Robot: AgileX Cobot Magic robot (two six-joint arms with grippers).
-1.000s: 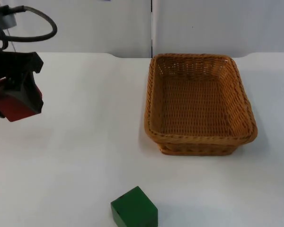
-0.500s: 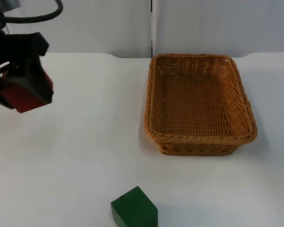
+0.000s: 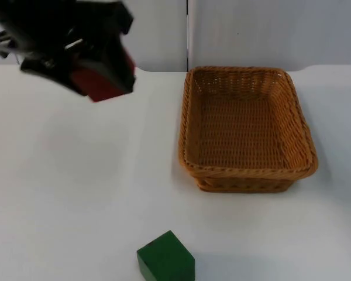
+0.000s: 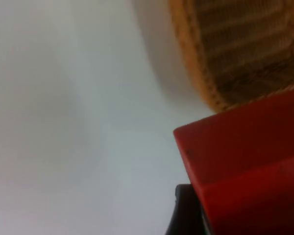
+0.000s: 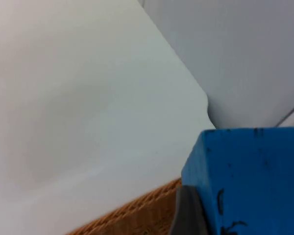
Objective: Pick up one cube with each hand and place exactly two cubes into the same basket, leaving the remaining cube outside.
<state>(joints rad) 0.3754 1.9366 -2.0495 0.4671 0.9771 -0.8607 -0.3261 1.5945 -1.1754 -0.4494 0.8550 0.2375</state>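
Observation:
A red cube hangs high above the table's back left, with my left gripper shut on it. It is to the left of the empty wicker basket. The left wrist view has the red cube up close beside a black fingertip, with the basket's rim beyond. My right gripper is shut on a blue cube, held above the basket's rim. A green cube rests on the table near the front edge.
The grey partition wall closes off the back of the white table. The basket stands right of centre. Open table lies between the green cube and the basket.
My left arm has swung from the table's left edge to the right and toward the back, carrying the red cube closer to the basket. Basket and green cube have not moved.

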